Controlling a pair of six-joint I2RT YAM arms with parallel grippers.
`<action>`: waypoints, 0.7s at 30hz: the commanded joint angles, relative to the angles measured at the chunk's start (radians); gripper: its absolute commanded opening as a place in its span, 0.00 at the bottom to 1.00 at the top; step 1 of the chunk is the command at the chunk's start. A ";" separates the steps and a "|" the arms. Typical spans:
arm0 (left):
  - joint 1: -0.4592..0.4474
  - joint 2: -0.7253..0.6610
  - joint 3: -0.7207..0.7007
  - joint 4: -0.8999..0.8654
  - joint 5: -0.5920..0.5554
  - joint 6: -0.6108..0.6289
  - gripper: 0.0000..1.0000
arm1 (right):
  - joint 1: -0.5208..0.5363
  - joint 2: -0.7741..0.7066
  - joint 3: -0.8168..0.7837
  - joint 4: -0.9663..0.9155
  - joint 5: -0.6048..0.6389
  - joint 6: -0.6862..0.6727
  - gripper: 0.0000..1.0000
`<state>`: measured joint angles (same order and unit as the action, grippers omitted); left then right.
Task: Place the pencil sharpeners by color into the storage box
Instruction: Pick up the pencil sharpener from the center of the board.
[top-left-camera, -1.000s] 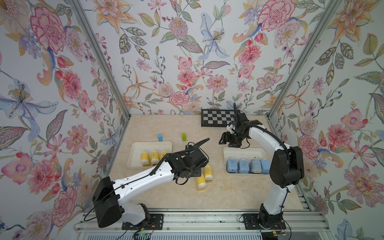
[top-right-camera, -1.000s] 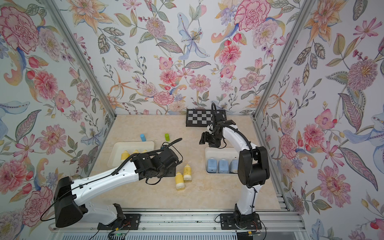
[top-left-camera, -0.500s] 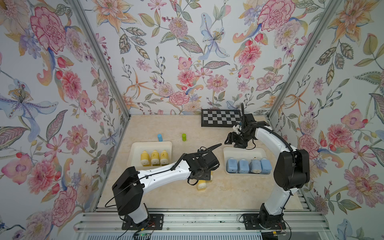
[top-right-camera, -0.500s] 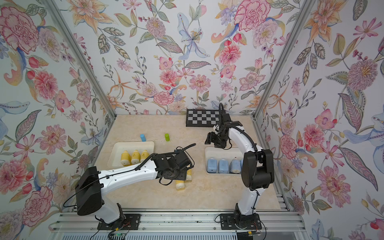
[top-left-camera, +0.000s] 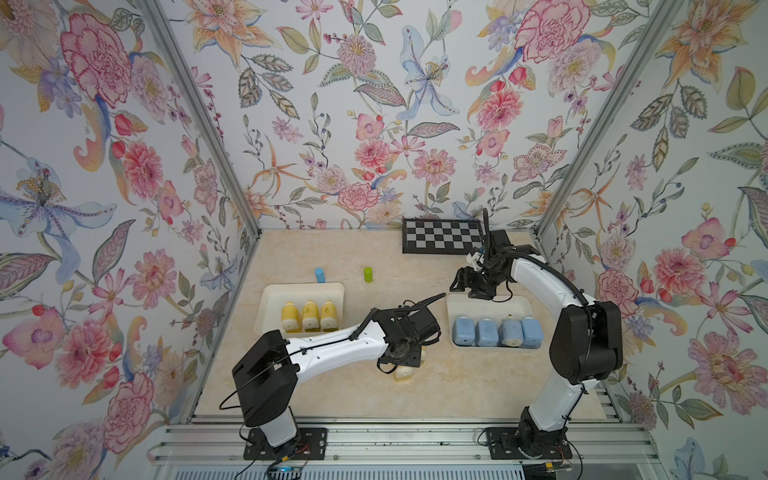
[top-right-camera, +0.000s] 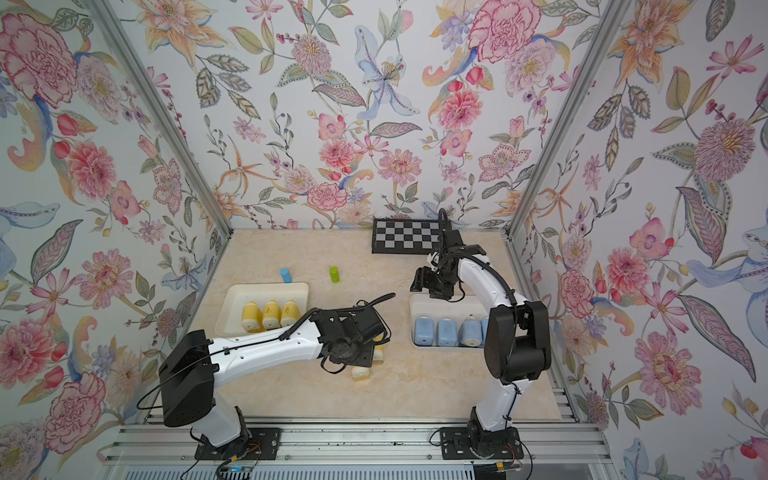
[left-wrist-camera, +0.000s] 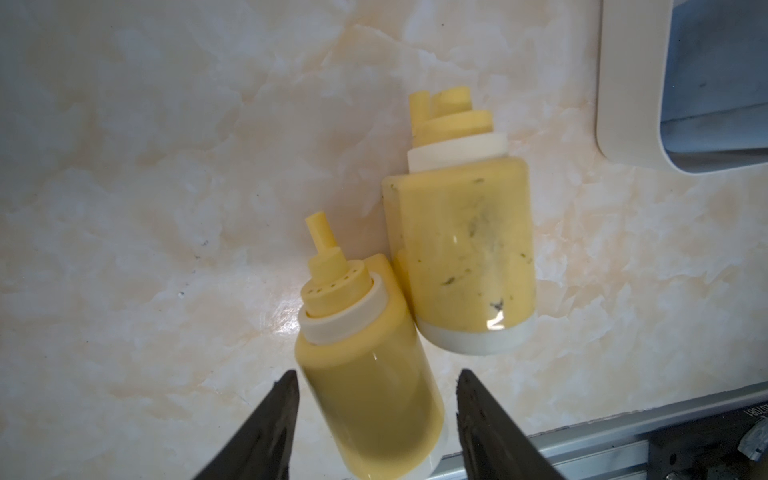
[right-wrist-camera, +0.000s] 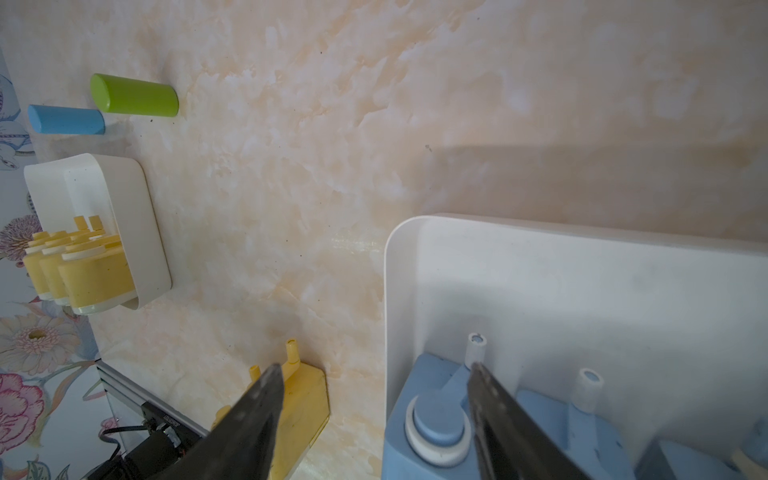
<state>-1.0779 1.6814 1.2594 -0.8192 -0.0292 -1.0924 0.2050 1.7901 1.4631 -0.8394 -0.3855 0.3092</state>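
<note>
Four blue and three yellow sharpeners (top-left-camera: 486, 332) are sitting in boxes (top-left-camera: 270, 299). Two yellow ones (left-wrist-camera: 457, 249) are lying beside the blue sharpeners' box (top-left-camera: 490, 301), one between the open fingers (left-wrist-camera: 266, 424) of the left gripper (left-wrist-camera: 374, 378). The right gripper (right-wrist-camera: 374, 368) is hanging open and empty over that box.

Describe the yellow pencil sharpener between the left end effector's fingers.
This yellow pencil sharpener is bottle-shaped, glossy plastic: yellow body, cream collar and base, perforated yellow cap ending in a thin stem. It lies on the marbled tabletop, between the open fingers of the left end effector, a gap showing on one side. Its shoulder touches a second, smudged yellow sharpener.
</note>
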 joint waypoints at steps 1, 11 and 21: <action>-0.016 0.027 0.019 -0.052 0.002 -0.014 0.62 | -0.004 -0.032 -0.013 0.013 -0.003 -0.014 0.71; -0.013 0.070 -0.001 -0.025 0.034 -0.006 0.58 | -0.006 -0.026 -0.019 0.019 -0.018 -0.023 0.71; 0.008 0.077 -0.012 -0.070 0.027 0.008 0.50 | -0.010 -0.029 -0.041 0.033 -0.021 -0.025 0.71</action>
<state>-1.0779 1.7443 1.2560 -0.8295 0.0097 -1.0885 0.2020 1.7859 1.4330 -0.8158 -0.3908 0.3046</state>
